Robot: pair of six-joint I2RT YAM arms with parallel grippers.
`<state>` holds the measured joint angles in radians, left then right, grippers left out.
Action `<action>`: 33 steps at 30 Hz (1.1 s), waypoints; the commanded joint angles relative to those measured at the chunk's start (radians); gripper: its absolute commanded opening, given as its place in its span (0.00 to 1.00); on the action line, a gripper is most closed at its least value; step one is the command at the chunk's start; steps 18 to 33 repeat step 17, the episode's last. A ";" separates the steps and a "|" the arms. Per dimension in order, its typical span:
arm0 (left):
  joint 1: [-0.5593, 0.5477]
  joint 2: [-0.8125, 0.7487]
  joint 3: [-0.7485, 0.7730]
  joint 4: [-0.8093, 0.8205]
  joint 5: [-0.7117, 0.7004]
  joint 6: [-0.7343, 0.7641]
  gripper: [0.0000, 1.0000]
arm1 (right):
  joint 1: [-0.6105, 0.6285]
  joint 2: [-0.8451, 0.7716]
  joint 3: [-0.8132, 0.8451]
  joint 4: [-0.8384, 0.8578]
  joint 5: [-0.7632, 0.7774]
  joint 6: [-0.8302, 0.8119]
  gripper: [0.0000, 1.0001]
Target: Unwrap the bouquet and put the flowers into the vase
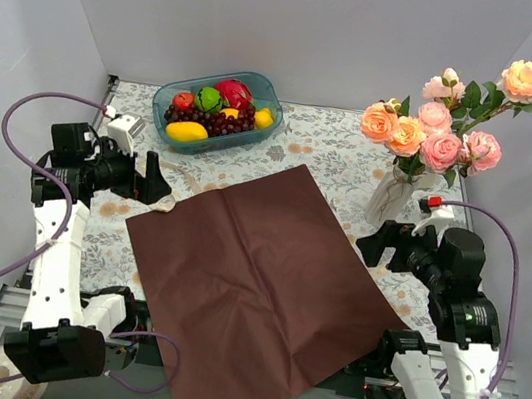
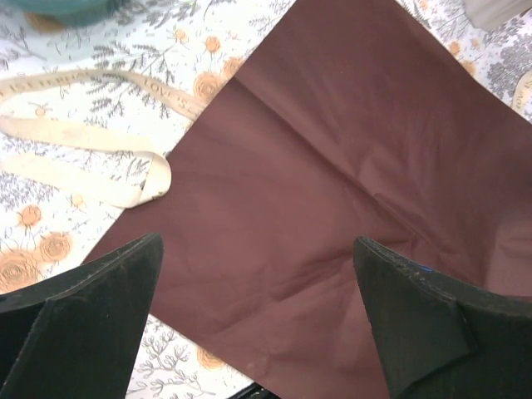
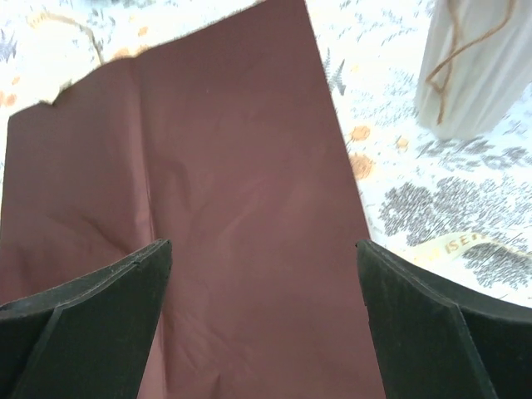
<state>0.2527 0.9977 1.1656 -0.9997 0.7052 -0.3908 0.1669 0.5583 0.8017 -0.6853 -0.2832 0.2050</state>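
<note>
Flowers stand in the vase, far right, stems presumably seated. Unwrapped paper lies flat on the tabletop. Left pincer and right pincer hover spread and empty, nothing remaining to carry.

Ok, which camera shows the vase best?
Top external: the vase shows nearly whole, with the flowers in it. Right wrist catches only its lower body, cropped at the top; left wrist shows at most a blurred sliver in its corner.
</note>
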 commanded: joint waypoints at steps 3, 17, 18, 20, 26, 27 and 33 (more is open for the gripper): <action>0.003 -0.050 -0.073 0.064 -0.050 -0.033 0.98 | 0.003 -0.120 0.022 0.101 0.123 0.026 0.98; 0.003 -0.044 -0.167 0.147 -0.050 -0.072 0.98 | 0.011 -0.150 0.053 0.004 0.314 0.110 0.98; 0.003 -0.044 -0.167 0.147 -0.050 -0.072 0.98 | 0.011 -0.150 0.053 0.004 0.314 0.110 0.98; 0.003 -0.044 -0.167 0.147 -0.050 -0.072 0.98 | 0.011 -0.150 0.053 0.004 0.314 0.110 0.98; 0.003 -0.044 -0.167 0.147 -0.050 -0.072 0.98 | 0.011 -0.150 0.053 0.004 0.314 0.110 0.98; 0.003 -0.044 -0.167 0.147 -0.050 -0.072 0.98 | 0.011 -0.150 0.053 0.004 0.314 0.110 0.98; 0.003 -0.044 -0.167 0.147 -0.050 -0.072 0.98 | 0.011 -0.150 0.053 0.004 0.314 0.110 0.98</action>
